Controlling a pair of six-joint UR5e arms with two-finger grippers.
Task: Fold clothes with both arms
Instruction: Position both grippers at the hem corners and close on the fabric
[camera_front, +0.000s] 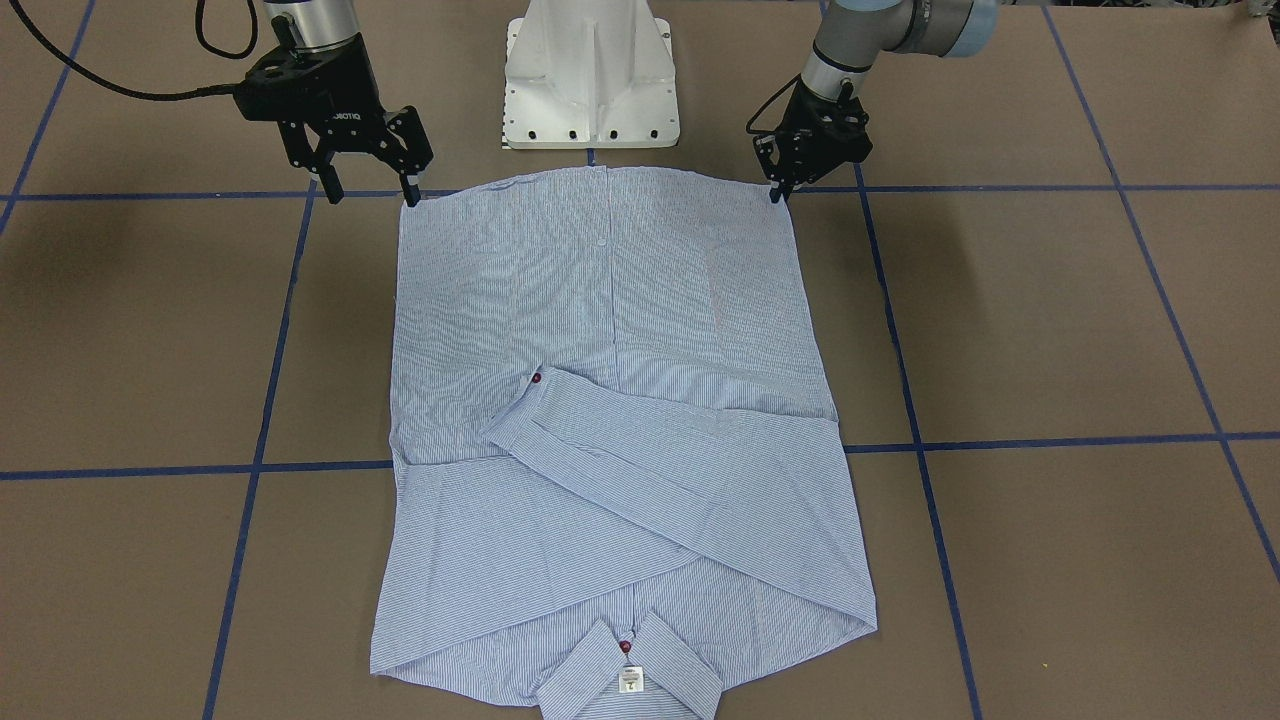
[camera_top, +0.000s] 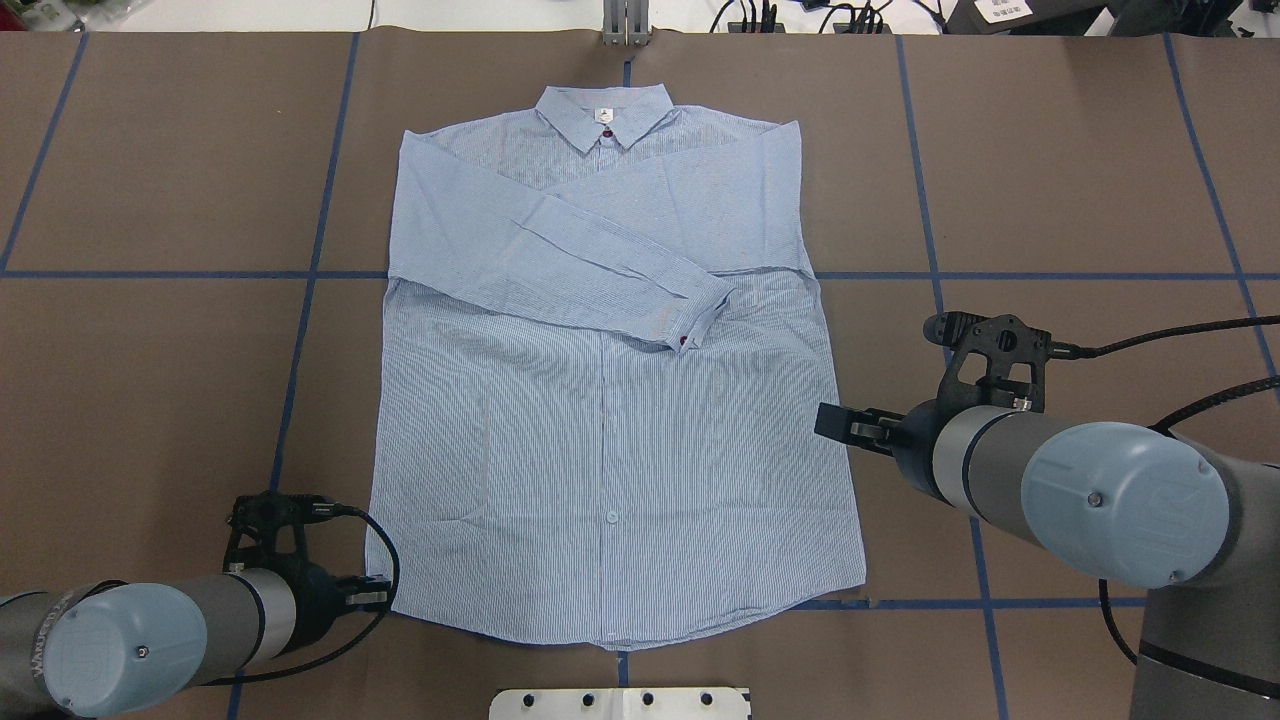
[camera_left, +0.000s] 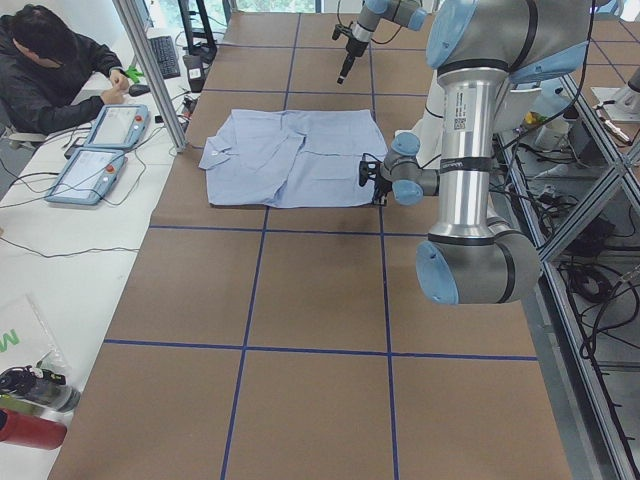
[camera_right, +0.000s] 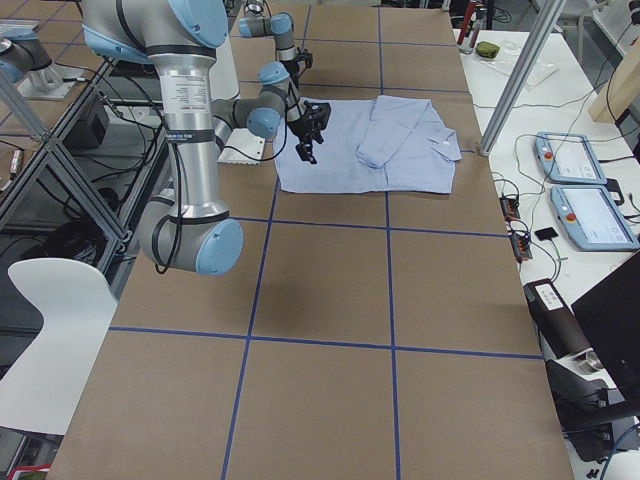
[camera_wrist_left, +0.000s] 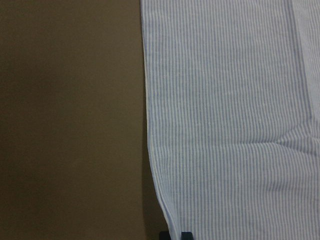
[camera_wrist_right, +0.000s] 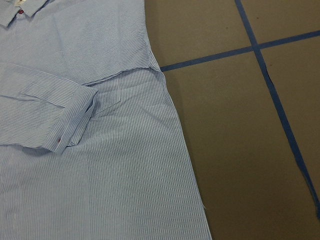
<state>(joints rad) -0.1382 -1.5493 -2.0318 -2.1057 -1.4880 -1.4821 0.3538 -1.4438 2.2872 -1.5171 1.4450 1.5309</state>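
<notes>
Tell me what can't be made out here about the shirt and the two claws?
- Left claw: whether its nearly shut fingers have gripped the shirt hem corner yet. The front-facing view shows it edge-on, and the left wrist view's bottom edge cuts off its fingertips.
- Collar label: print too small in every view.
- Lower sleeve's cuff: hidden under the upper sleeve in the overhead view.
- Right claw: outside its own wrist view.

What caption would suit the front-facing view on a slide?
Shirt flat, sleeves folded across; right gripper open and left gripper nearly shut by its hem corners.
</notes>
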